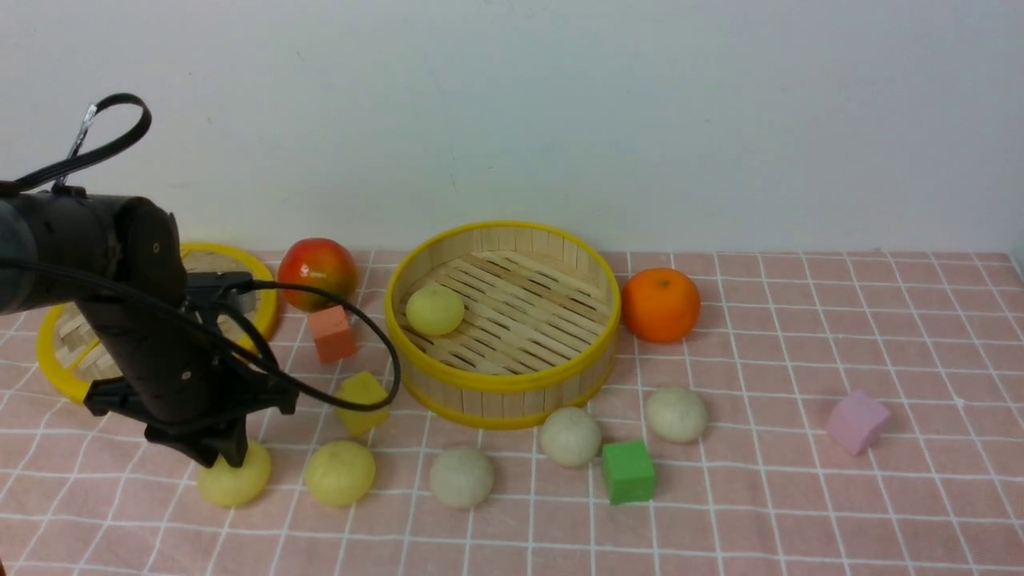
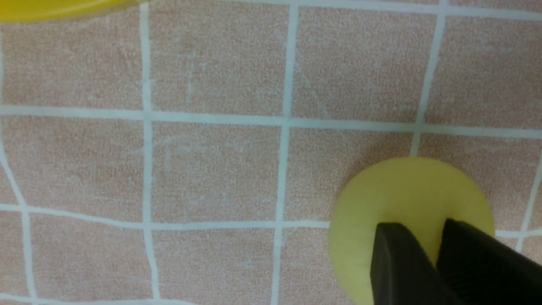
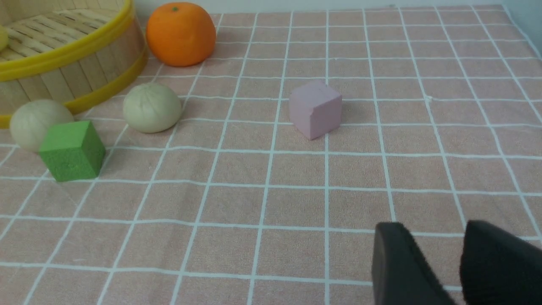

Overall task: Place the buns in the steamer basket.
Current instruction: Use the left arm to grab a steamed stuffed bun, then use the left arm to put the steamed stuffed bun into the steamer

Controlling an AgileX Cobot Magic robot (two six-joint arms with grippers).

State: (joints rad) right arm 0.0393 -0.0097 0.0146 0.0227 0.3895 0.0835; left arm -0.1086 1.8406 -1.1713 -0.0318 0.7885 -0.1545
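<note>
My left jaws at near-left yellow bun (image 1: 232, 482); can't tell if clamped. Right jaws apart, over table (image 3: 296, 203).

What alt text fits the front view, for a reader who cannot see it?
The left arm has its jaws on a yellow bun at the front left of the cloth. Another yellow bun lies in the basket; four more buns sit in front of it.

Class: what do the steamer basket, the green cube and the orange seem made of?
Steamer basket: matte pale slats, likely bamboo; smooth yellow rims, perhaps plastic. Green cube: grainy matte faces, probably foam. Orange: even, faintly shiny skin, possibly plastic replica.
</note>
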